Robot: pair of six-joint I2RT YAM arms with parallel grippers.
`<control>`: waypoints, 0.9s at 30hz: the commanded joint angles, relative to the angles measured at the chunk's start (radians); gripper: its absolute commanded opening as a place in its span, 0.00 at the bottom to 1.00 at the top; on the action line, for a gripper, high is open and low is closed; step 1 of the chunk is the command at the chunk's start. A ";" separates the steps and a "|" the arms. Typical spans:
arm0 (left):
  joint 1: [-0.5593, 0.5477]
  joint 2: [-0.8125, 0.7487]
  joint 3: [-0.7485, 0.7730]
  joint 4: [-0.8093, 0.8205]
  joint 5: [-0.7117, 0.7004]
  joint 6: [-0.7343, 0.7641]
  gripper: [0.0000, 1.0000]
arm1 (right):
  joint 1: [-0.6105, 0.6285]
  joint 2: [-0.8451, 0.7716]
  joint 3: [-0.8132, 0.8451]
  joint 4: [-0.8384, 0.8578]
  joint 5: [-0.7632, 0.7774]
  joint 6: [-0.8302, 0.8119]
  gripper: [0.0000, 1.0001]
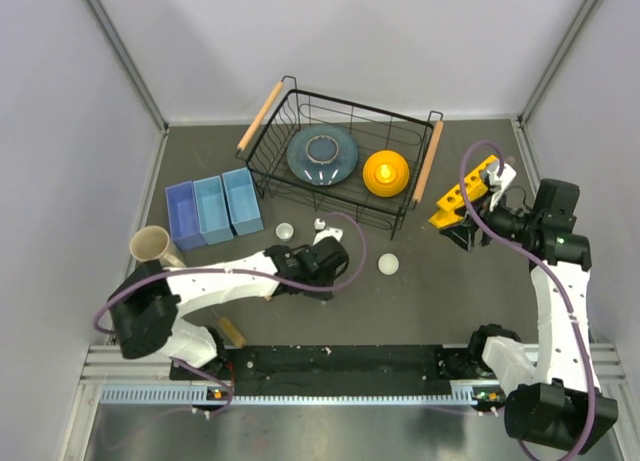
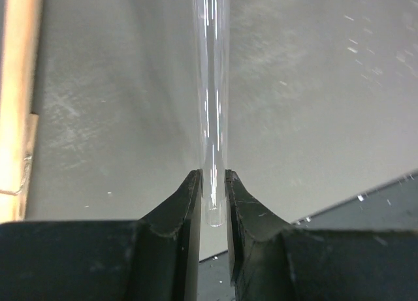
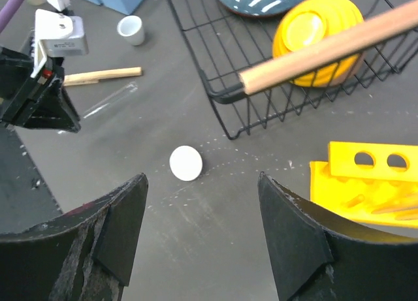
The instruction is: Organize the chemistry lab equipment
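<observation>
My left gripper (image 2: 213,178) is shut on a thin clear tube (image 2: 210,85), with both fingers against its end, low over the dark mat. From above it (image 1: 318,266) is at centre front. The right wrist view shows the same tube (image 3: 110,99) beside a short wooden stick (image 3: 104,74). The yellow rack (image 1: 465,191) lies tilted at the right, and shows again in the right wrist view (image 3: 366,183). My right gripper (image 3: 201,178) is open and empty just in front of the rack. One white round piece (image 1: 388,265) lies between the arms. The other (image 1: 285,231) is near the blue bins.
A black wire basket (image 1: 300,196) with wooden handles stands at the back, holding a grey-blue plate (image 1: 322,153) and an orange bowl (image 1: 386,171). Three blue bins (image 1: 215,209) and a beige cup (image 1: 150,246) are at the left. Grey walls enclose the mat.
</observation>
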 commanded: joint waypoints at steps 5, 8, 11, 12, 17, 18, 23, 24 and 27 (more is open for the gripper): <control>-0.120 -0.204 -0.094 0.383 0.135 0.170 0.03 | 0.091 0.047 0.153 -0.354 -0.141 -0.141 0.78; -0.166 -0.212 -0.064 0.429 0.129 0.198 0.03 | 0.139 0.069 0.169 -0.380 -0.141 -0.078 0.80; -0.190 -0.192 -0.012 0.454 0.104 0.227 0.03 | 0.144 0.092 0.185 -0.380 -0.135 -0.004 0.81; -0.195 -0.180 0.014 0.464 0.098 0.242 0.03 | 0.144 0.115 0.191 -0.384 -0.117 0.023 0.81; -0.217 -0.132 0.080 0.487 0.116 0.284 0.03 | 0.145 0.169 0.209 -0.396 -0.130 0.080 0.81; -0.220 -0.117 0.100 0.487 0.118 0.295 0.03 | 0.145 0.178 0.209 -0.396 -0.158 0.103 0.81; -0.229 -0.076 0.146 0.487 0.124 0.313 0.03 | 0.162 0.247 0.219 -0.397 -0.227 0.157 0.80; -0.229 -0.071 0.156 0.487 0.124 0.315 0.03 | 0.168 0.251 0.219 -0.399 -0.233 0.164 0.78; -0.230 -0.054 0.174 0.484 0.126 0.318 0.03 | 0.206 0.262 0.222 -0.399 -0.224 0.180 0.70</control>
